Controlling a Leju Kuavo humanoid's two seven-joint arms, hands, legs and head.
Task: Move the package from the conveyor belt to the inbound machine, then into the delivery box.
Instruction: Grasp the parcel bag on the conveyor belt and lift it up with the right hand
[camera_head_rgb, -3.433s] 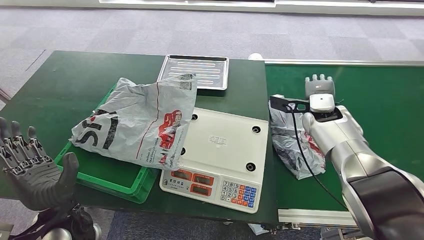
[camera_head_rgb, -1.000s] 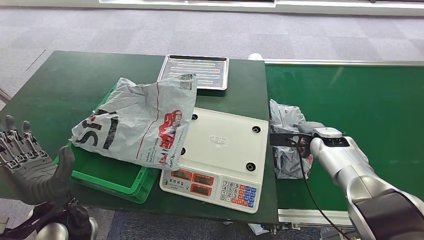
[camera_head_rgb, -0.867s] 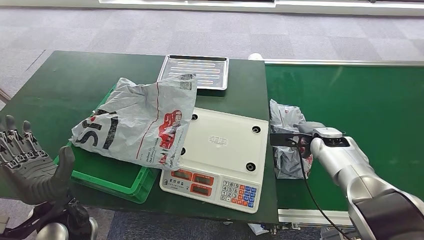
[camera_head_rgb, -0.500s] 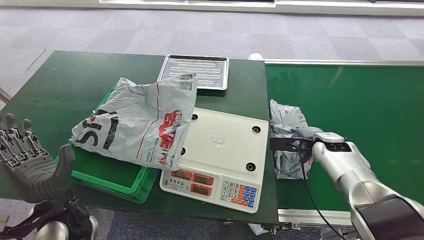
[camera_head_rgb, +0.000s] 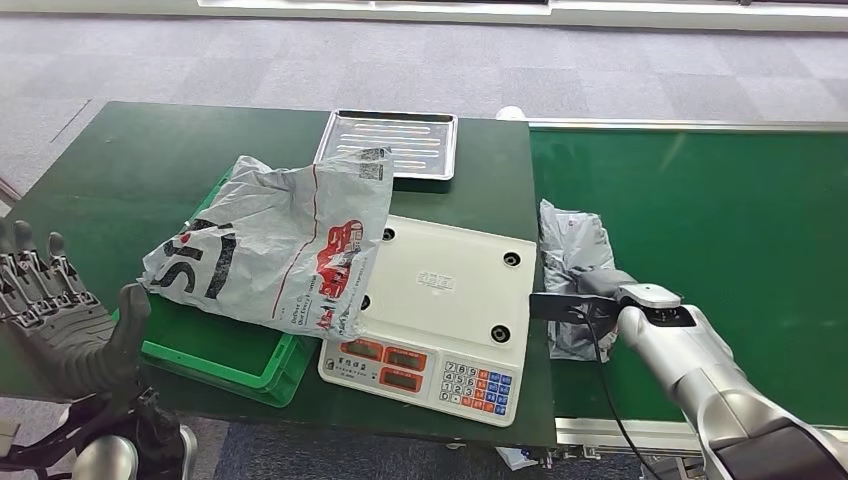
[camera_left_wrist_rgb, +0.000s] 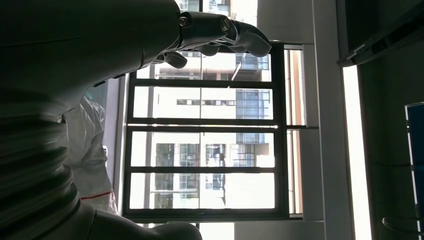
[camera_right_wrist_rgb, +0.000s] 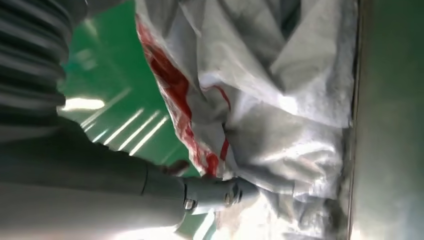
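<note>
The package (camera_head_rgb: 572, 270) is a soft grey plastic mailer with red print, crumpled and lying on the green conveyor belt (camera_head_rgb: 720, 230), right against the edge that meets the counter (camera_head_rgb: 110, 170), at about 3 o'clock from the inbound machine (camera_head_rgb: 440, 315), a white scale with a keypad. My right hand (camera_head_rgb: 600, 290) is on the near end of it. In the right wrist view my fingers (camera_right_wrist_rgb: 220, 192) press into the wrinkled film; I judge they are closed on a fold, though the frames do not show the whole grip.

I expect the package to be light and limp. It will sag and swing when lifted, and the film looks slick, so a shallow pinch could slide off. The best hold, I think, is a gathered bunch of film near the middle, where whatever is inside gives bulk, rather than a loose corner.

My left hand (camera_head_rgb: 60, 330) is raised at about 8 o'clock of the scene, fingers apart, holding nothing. Another, larger grey bag (camera_head_rgb: 270, 240) lies across the green delivery box (camera_head_rgb: 215, 355) and overlaps the scale's left edge at 9 o'clock.
</note>
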